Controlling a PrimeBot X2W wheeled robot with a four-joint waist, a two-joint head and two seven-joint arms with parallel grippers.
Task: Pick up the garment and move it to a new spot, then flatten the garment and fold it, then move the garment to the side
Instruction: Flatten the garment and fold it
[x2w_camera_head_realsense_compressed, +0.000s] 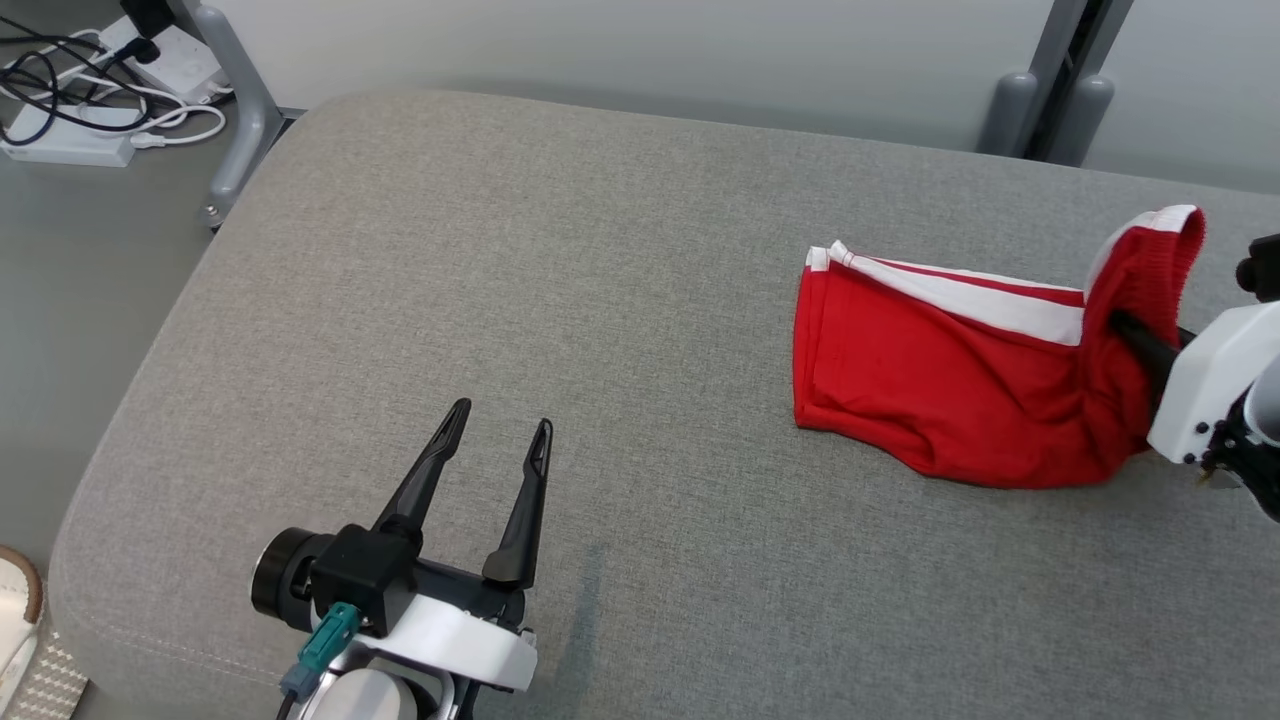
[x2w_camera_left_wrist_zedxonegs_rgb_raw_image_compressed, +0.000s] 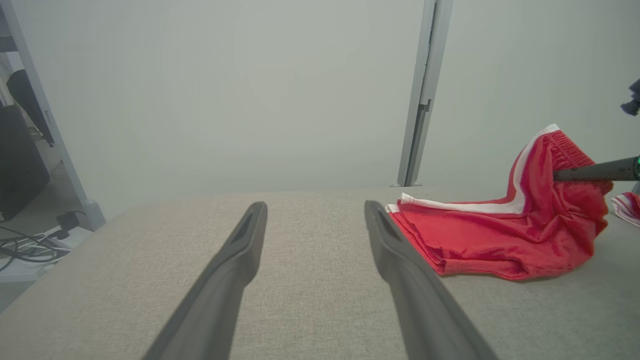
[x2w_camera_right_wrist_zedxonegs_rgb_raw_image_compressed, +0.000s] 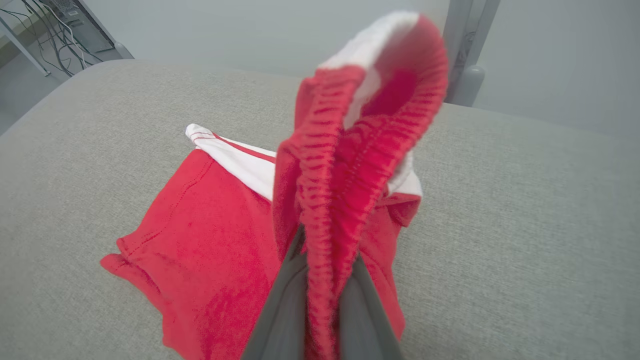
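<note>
Count: one garment (x2w_camera_head_realsense_compressed: 930, 390), two grippers. Waistband (x2w_camera_right_wrist_zedxonegs_rgb_raw_image_compressed: 325, 210) pinched between pressed-together fingers of right gripper (x2w_camera_head_realsense_compressed: 1135, 338); remainder on cushion (x2w_camera_head_realsense_compressed: 600, 300) beyond fingertips. Left gripper (x2w_camera_head_realsense_compressed: 500, 425) spread, empty, well apart from garment.

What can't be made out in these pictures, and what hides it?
- Head view: right gripper, fingertips buried in the waistband of the garment.
- Left wrist view: red-striped scrap, cut by the right edge.
- Right wrist view: waistband weave, blurred near the lens.
</note>
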